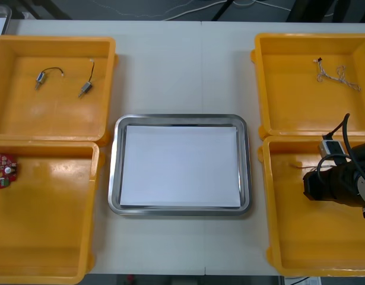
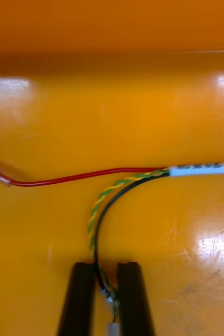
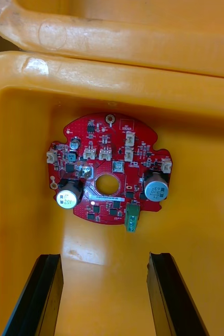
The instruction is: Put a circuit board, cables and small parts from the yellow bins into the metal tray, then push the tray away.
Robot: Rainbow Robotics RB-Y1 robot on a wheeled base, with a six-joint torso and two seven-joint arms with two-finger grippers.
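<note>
Black right fingers (image 2: 82, 299) pinch twisted cable (image 2: 94, 211), left fingers (image 3: 38, 296) spread near round board (image 3: 98, 142)

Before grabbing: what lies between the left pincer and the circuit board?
Bare bin floor, between left pincer and circuit board, in the left wrist view.

Right gripper (image 1: 308, 183) low in near right yellow bin (image 1: 289, 237), apparently at thin cable (image 1: 296, 167).
</note>
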